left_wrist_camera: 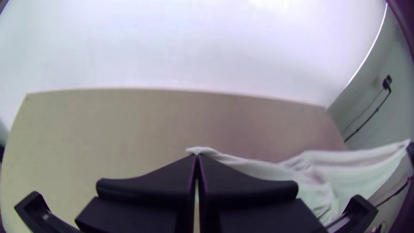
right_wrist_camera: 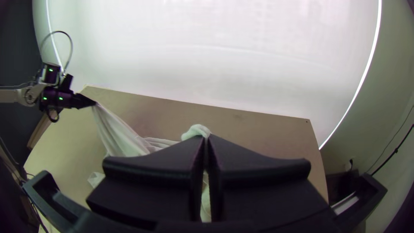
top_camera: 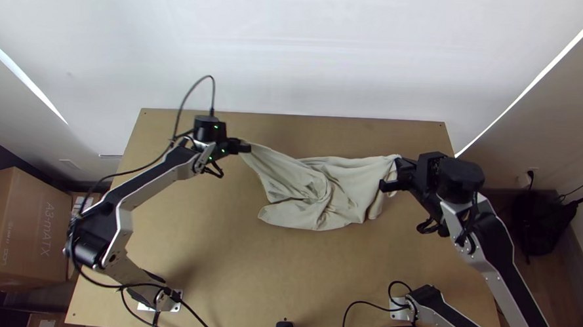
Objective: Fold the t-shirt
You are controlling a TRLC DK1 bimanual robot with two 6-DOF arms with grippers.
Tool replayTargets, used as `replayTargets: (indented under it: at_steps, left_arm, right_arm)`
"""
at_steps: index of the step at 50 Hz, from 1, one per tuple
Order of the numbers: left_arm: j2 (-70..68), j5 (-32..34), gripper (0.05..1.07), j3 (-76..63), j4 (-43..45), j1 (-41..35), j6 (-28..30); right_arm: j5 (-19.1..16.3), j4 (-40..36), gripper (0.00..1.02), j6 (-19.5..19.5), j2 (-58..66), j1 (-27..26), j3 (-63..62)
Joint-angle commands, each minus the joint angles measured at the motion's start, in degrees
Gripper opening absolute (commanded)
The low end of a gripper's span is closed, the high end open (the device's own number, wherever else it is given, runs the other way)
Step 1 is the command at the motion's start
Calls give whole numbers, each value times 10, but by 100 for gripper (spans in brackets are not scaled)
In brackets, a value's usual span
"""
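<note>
From the top view I have the cream shirt (top_camera: 323,191) slung between my two grippers across the table (top_camera: 234,266), over its middle and far part. It looks rumpled, neither flat nor squarely folded – creases fan out from a twisted bunch in the middle, and a loose corner points toward the left arm's base. The left gripper (top_camera: 245,147) has one end, drawn to a narrow point; the right gripper (top_camera: 396,176) has the other.

In the left wrist view my left gripper (left_wrist_camera: 197,156) is closed on a pinch of shirt, pale folds trailing away.

In the right wrist view my right gripper (right_wrist_camera: 205,137) clamps a rounded tuft of cloth – slim gap between the fingers, shirt showing through
</note>
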Motion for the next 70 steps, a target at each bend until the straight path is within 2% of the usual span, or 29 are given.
replayTargets:
  at_steps: [1,9,19,24,28,38,42,49,54,60,64,70]
  left_arm:
    - [-68,-3,8,29,-2,17,-25]
    - [-164,-4,8,27,-10,35,-47]
    - [-260,-6,8,32,-10,74,-56]
    - [-285,-3,8,46,-10,95,-59]
    - [-301,-2,8,52,-9,108,-61]
    - [-349,-1,8,40,-27,119,-71]
    - [-367,2,8,28,-68,111,-71]
    - [-416,53,8,-25,-119,96,-71]
    - [-446,97,8,-55,-186,75,-56]
    - [-475,158,8,-97,-267,53,-21]
    - [-495,167,8,-130,-291,26,-15]
    - [-517,169,8,-175,-317,-56,-28]
  right_arm:
    - [3,13,2,-9,35,-39,35]
    - [3,12,2,21,86,-86,82]
    - [2,3,2,38,171,-145,204]
    - [2,4,2,38,202,-157,262]
    - [-2,12,2,54,212,-163,296]
    - [-27,42,2,88,184,-171,273]
    - [-34,23,2,89,173,-172,253]
    - [-42,-54,2,90,161,-172,249]
    - [-49,-97,2,79,153,-176,248]
    - [-52,-118,2,56,151,-192,244]
    - [-56,-122,2,45,151,-206,242]
    - [-56,-126,2,35,152,-210,226]
